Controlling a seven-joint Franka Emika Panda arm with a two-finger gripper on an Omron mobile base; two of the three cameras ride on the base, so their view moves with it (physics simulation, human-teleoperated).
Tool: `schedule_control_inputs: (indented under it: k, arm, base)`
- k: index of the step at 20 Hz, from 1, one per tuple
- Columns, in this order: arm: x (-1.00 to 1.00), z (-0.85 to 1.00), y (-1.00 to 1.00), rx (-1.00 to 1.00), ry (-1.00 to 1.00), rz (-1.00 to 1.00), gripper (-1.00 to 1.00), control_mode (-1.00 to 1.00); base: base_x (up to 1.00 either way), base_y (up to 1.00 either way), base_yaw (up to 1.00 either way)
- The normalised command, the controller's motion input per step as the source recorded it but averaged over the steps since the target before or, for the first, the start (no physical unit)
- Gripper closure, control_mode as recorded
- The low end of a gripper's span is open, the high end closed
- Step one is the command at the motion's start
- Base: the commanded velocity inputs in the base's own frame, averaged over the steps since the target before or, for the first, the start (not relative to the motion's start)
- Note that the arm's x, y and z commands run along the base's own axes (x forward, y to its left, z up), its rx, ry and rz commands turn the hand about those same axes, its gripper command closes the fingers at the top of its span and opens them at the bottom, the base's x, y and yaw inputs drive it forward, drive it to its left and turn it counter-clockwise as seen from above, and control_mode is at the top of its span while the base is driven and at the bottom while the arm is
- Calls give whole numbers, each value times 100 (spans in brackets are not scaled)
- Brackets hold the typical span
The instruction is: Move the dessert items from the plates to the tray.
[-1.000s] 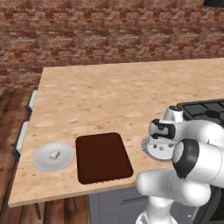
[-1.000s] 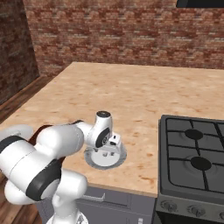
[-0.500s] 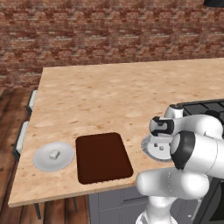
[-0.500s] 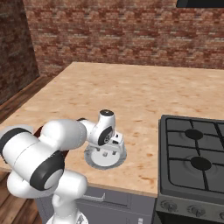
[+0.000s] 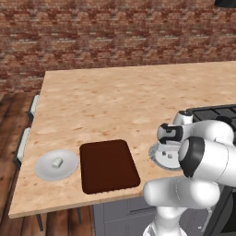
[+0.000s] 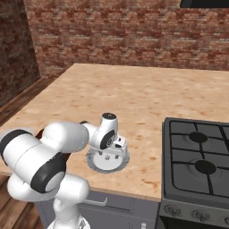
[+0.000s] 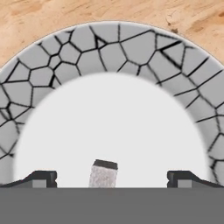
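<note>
The gripper hangs low over the plate with the cracked-pattern rim, its jaws spread wide with nothing between them but the small whitish-grey cube, which sits on the plate's smooth white centre between the two fingertips, apart from both. This plate lies on the wooden counter near the stove top. The dark brown tray lies further left, and just beside it the plain plate carries the off-white block.
</note>
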Motion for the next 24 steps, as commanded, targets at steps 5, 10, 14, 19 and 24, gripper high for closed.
schedule_control_inputs:
  k: [5, 10, 14, 19, 24]
  arm:
    - [0, -12, 2, 0, 0, 0, -100, -100]
    - [0, -11, 12, 0, 0, 0, -100, -100]
    - [0, -13, 12, 0, -2, 0, -100, -100]
    - [0, -5, 0, 0, 0, 0, -100, -100]
    - [0, -16, 0, 0, 0, 0, 100, -100]
  base:
    - [0, 0, 0]
    - [0, 0, 0]
    - [0, 0, 0]
    - [0, 0, 0]
    - [0, 0, 0]
